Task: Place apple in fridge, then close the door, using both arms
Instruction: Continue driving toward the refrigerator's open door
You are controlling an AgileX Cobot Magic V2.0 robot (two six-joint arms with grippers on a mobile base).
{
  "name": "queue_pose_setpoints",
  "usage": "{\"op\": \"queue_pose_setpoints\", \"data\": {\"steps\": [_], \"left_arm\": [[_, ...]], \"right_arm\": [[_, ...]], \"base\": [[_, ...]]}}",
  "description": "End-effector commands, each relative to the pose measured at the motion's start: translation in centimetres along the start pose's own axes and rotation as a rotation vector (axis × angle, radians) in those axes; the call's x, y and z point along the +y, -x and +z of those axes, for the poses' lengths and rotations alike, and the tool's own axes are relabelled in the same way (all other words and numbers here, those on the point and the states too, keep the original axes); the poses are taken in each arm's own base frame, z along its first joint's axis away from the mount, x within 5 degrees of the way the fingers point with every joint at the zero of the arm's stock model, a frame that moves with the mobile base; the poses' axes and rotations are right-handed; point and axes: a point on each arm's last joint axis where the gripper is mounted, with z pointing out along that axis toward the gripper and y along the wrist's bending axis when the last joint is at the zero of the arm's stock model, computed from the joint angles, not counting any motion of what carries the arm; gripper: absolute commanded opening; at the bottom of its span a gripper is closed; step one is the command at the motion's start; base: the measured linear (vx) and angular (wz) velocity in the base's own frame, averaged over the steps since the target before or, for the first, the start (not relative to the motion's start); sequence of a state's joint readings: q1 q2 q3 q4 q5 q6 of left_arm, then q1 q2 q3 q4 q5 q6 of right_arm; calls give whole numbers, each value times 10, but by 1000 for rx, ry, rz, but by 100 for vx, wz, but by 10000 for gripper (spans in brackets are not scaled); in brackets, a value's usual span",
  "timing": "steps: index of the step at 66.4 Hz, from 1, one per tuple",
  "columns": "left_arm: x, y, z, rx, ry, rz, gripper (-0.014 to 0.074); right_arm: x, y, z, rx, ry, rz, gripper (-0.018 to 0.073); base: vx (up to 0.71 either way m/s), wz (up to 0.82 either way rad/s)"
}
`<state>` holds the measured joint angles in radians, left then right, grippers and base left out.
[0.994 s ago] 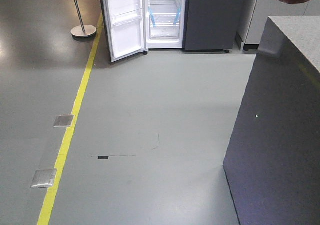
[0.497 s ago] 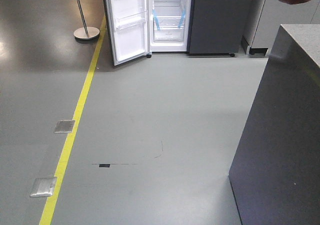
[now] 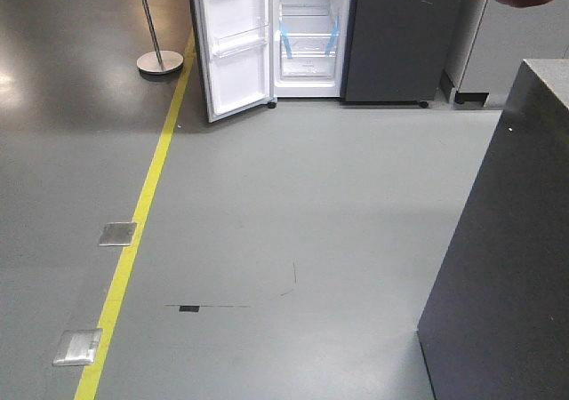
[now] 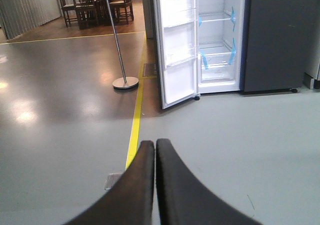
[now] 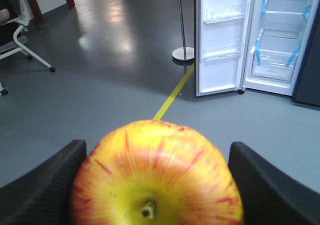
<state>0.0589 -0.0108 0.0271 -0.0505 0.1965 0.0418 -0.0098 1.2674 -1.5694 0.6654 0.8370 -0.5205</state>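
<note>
Left gripper: two smooth black tapered fingers. Right gripper: matte black ribbed pads at four and eight o'clock.

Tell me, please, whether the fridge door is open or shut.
Open: the door stands swung outward, its white liner and bins showing, and the fridge shelves are exposed.

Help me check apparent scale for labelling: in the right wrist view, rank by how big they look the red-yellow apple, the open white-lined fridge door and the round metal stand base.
1. Round red-yellow apple, largest only because it sits right at the camera.
2. Open white-lined fridge door.
3. Round metal stand base, smallest.
</note>
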Motion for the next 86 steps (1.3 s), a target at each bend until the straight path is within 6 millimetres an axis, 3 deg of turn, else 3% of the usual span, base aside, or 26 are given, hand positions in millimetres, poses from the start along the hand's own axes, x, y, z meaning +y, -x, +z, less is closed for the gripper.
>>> {"op": "queue_pose_setpoints", "data": {"steps": [1, 86], "left_arm": [[0, 3, 0, -77, 3, -10, -8], [0, 3, 0, -77, 3, -10, -8]], "right_arm": [[7, 18, -16, -124, -14, -11, 141], [7, 18, -16, -124, -14, -11, 141]], "base": [[12, 6], [13, 5]]}}
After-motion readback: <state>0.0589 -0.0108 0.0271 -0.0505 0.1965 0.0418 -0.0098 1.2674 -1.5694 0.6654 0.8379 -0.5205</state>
